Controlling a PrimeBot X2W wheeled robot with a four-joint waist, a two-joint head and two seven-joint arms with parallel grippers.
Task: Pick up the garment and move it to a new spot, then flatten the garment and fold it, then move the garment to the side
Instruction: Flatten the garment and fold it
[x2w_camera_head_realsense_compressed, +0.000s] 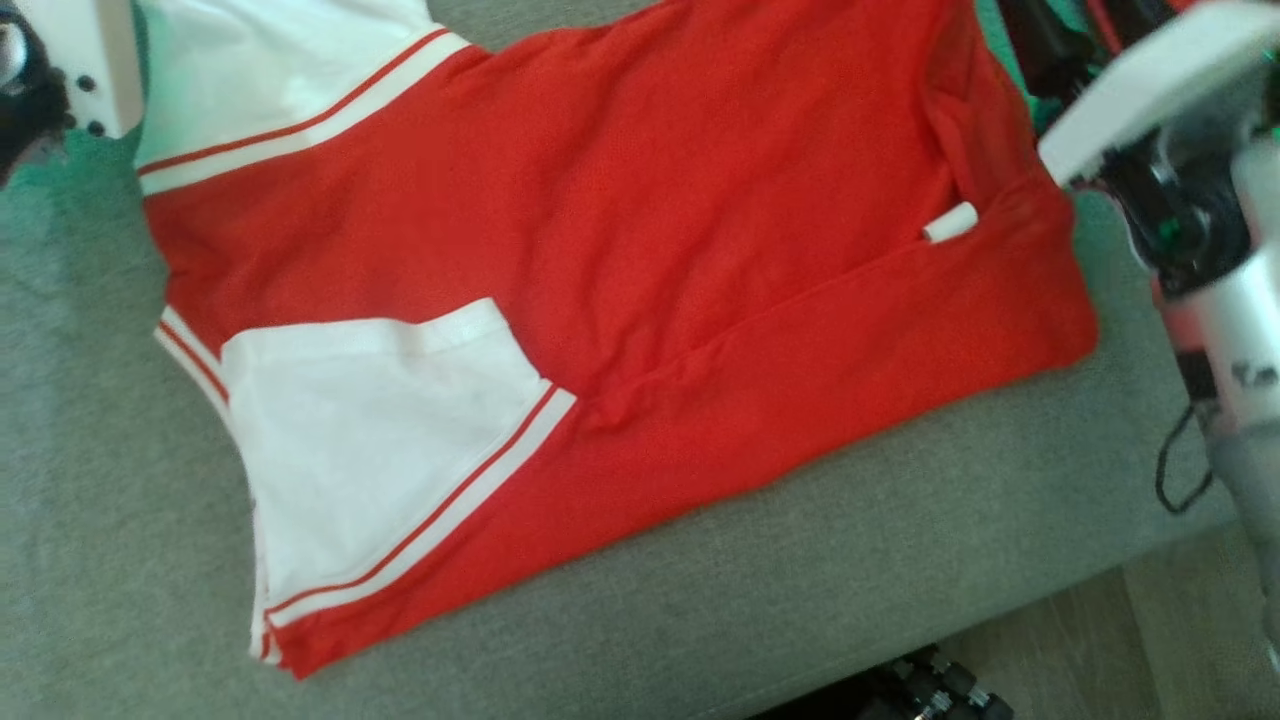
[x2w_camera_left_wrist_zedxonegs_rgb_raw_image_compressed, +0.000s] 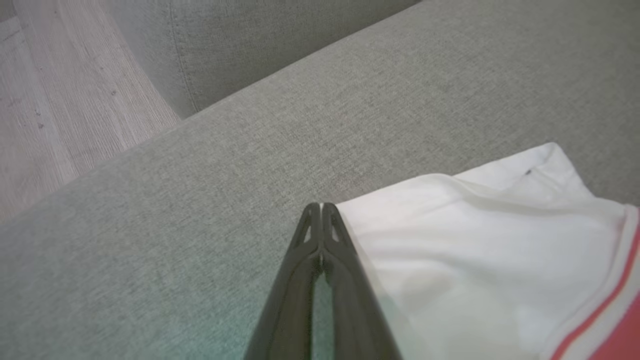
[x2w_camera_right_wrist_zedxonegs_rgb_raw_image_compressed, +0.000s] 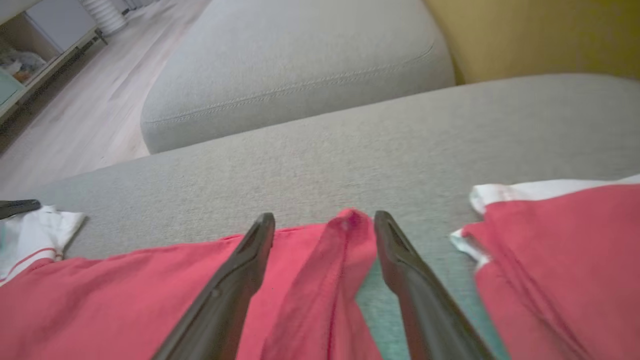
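Left arm (x2w_camera_head_realsense_compressed: 95, 50): pale forearm in the upper left corner of the head view, over the top of the garment (x2w_camera_head_realsense_compressed: 640, 200). Left gripper (x2w_camera_left_wrist_zedxonegs_rgb_raw_image_compressed: 320, 206) is clenched, tips pressed together, low over the grey sofa seat (x2w_camera_left_wrist_zedxonegs_rgb_raw_image_compressed: 200, 210). Its right finger sits against the edge of the white sleeve (x2w_camera_left_wrist_zedxonegs_rgb_raw_image_compressed: 475, 250). Can't tell if any cloth is pinched between the tips.

Right arm (x2w_camera_head_realsense_compressed: 1245, 330): comes in along the right edge of the head view, wrist angled over the garment's red end. Right gripper (x2w_camera_right_wrist_zedxonegs_rgb_raw_image_compressed: 324, 216) is spread wide, gripping nothing. Its fingers straddle a raised red fold (x2w_camera_right_wrist_zedxonegs_rgb_raw_image_compressed: 350, 240); contact with it is unclear.

Garment is a red shirt with white sleeves and red-striped white trim, lying mostly flat across the centre of the head view on the seat. One sleeve is folded onto the front at lower left. A red band is turned in along the lower edge. Small white tag (x2w_camera_head_realsense_compressed: 950, 222) at right of centre.

Further back in the right wrist view: a second cushion (x2w_camera_right_wrist_zedxonegs_rgb_raw_image_compressed: 300, 65) at upper middle and wood floor (x2w_camera_right_wrist_zedxonegs_rgb_raw_image_compressed: 100, 115) at upper left.
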